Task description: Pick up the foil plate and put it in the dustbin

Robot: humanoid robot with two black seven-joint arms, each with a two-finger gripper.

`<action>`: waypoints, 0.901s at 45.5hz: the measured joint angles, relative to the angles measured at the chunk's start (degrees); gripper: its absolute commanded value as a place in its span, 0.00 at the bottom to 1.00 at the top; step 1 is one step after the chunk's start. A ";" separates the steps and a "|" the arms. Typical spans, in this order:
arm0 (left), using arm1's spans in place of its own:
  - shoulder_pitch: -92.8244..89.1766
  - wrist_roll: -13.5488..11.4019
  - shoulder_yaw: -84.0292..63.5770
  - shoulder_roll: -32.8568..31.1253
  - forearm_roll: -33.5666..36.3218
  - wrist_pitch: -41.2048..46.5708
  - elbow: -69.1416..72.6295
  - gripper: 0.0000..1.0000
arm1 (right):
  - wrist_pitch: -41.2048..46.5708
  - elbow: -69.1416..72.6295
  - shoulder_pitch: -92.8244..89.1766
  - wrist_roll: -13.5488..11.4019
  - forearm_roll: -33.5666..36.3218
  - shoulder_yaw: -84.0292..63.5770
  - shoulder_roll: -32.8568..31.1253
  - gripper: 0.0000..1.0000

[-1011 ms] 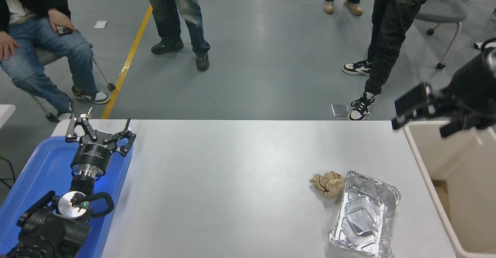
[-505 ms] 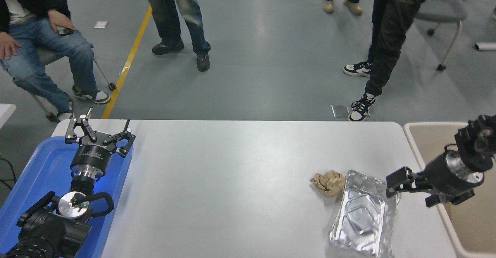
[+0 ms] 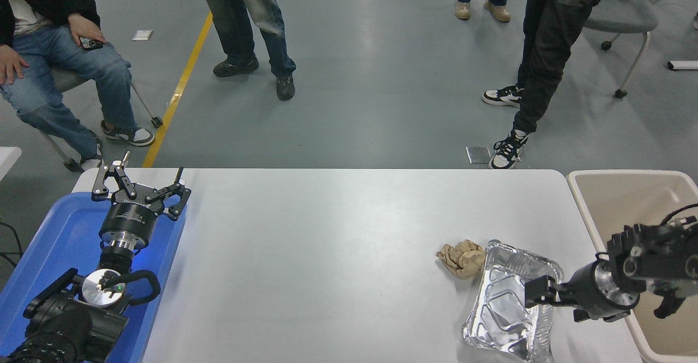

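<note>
While the foil plate (image 3: 510,303) lies on the table (image 3: 327,254), right gripper (image 3: 537,296) sits at its rim, grip state unclear; lift and dustbin (image 3: 627,188) drop remain.

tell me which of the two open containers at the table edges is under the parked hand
The blue tray at the table's left edge: the left hand hangs over it. The beige dustbin is at the right edge, beside the right hand.
</note>
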 measured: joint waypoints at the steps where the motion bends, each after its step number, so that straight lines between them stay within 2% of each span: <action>1: 0.00 0.00 0.01 0.00 0.00 0.00 0.00 0.99 | -0.26 -0.43 -0.40 0.02 -0.23 0.18 0.24 0.32; 5: 0.00 0.00 0.01 0.00 0.00 0.00 0.00 0.99 | -0.74 -1.14 -1.20 0.04 -0.82 0.48 0.70 0.28; 8: 0.00 0.00 0.01 0.00 0.00 0.00 0.00 0.99 | -1.07 -1.64 -1.88 0.06 -1.25 0.69 1.04 0.18; 11: 0.00 0.00 0.02 0.00 0.00 0.00 0.00 0.99 | -1.30 -2.04 -2.44 0.08 -1.56 0.86 1.29 0.15; 17: 0.00 0.00 0.02 0.00 0.00 0.00 0.00 0.99 | -1.61 -2.57 -3.19 0.11 -1.94 1.19 1.68 0.00; 41: 0.00 0.00 0.03 0.00 0.02 0.00 -0.02 0.99 | -1.50 -2.83 -2.86 0.39 -2.17 1.68 1.91 0.00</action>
